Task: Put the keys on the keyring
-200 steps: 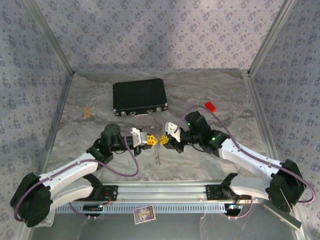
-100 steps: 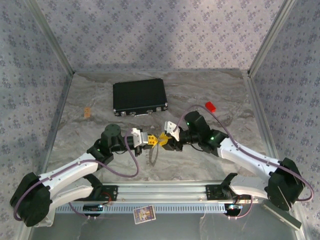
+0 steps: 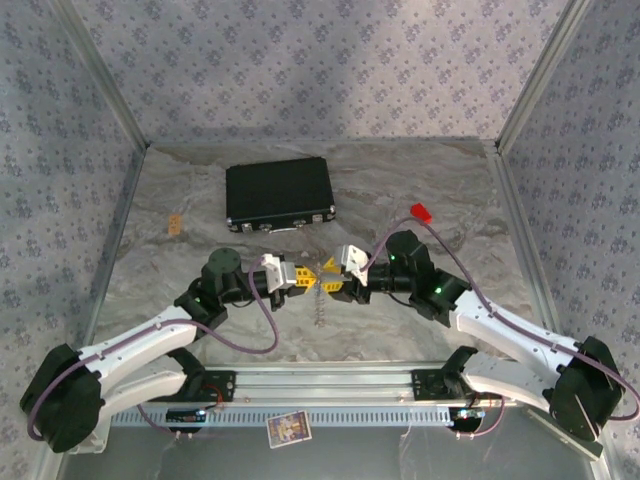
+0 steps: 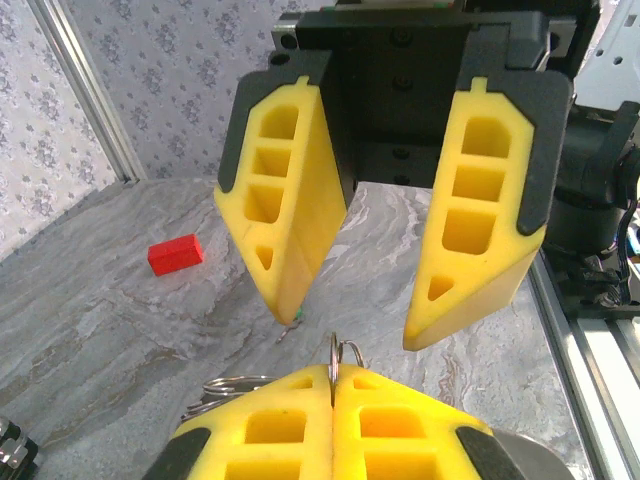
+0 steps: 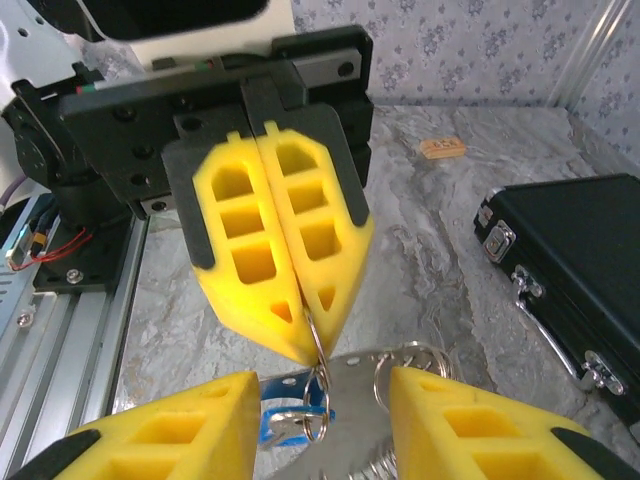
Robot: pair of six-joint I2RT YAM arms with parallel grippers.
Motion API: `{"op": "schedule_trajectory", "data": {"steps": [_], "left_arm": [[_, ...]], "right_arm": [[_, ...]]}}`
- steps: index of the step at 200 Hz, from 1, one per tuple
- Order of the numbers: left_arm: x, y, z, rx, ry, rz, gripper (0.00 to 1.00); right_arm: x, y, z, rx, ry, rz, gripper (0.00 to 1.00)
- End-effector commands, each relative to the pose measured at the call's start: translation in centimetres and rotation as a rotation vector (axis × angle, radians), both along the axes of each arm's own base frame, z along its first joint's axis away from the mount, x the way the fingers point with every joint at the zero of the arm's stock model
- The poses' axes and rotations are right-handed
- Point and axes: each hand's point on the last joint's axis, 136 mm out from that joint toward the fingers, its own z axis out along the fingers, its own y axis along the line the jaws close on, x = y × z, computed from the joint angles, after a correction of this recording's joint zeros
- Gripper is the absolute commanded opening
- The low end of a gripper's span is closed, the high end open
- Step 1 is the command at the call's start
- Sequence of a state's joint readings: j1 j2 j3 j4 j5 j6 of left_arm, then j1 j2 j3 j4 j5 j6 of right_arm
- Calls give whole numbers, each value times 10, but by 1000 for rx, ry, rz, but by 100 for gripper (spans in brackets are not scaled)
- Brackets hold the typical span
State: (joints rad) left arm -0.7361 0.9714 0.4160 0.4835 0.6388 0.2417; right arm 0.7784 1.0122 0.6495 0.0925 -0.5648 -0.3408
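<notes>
My left gripper (image 3: 303,281) is shut on a thin metal ring of the keyring (image 4: 336,352). Its pressed-together fingers (image 5: 300,300) hang in the right wrist view, with the ring (image 5: 318,350) pinched at their tips. Below that ring dangle the blue-headed key (image 5: 283,425) and a flat silvery strip (image 5: 410,415) with more rings. My right gripper (image 3: 328,283) faces the left one tip to tip. It stands open, with its fingers (image 4: 285,230) on either side of the bunch and off it. A speck of green (image 4: 297,315) shows behind one finger. From above, the bunch (image 3: 318,305) hangs between the grippers.
A black case (image 3: 279,194) lies behind the grippers, with its latches (image 5: 510,260) close on the right in the right wrist view. A small red block (image 3: 421,212) sits at the back right and a tan block (image 3: 175,225) at the left. Metal rails line the near edge.
My right gripper has gone from shut to open and let go of the bunch. Its arm has risen a little. The left gripper keeps its hold.
</notes>
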Motion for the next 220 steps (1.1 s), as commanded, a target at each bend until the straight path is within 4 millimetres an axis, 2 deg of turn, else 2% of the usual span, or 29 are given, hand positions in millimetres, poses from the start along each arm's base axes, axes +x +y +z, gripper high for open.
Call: {"op": "schedule_trajectory", "data": {"steps": [1,82,133,220], "left_arm": [[-6,-4,18,-61,-39,-40,0],[-10,-4,23,-78,-46,-59,0],[-11,-4,22,-77,-44,-65,0],[-12,-7,23,-77,-32,-84,0]], "right_arm": [[-5,6,7,28,-26,35,39],[2,8,0,19,-25,-7,30],[1,3,-2,21,-13,-13,30],[-2,9,4,55,-8,16,13]]}}
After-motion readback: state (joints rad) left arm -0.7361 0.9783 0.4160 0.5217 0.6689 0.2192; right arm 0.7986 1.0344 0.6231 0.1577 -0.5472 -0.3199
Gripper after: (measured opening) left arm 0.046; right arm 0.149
